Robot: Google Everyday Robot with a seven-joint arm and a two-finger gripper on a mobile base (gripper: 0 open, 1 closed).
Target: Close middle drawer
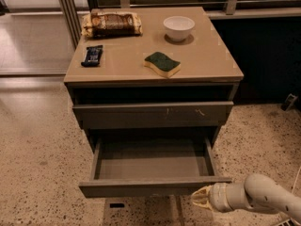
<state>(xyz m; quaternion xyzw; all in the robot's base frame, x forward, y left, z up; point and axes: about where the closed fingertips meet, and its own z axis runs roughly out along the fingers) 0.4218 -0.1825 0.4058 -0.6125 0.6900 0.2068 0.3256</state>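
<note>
while the plain grey middle drawer (141, 188) gapes open, the claw (201, 198) sits near its right corner, state unclear.

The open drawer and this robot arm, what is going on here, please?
A robot arm is set to close the middle drawer, which is pulled far out, with nothing visible inside. Its gripper sits low, right beside the right end of the front panel; whether they touch cannot be told. A bowl and a sponge rest on the cabinet top.
</note>
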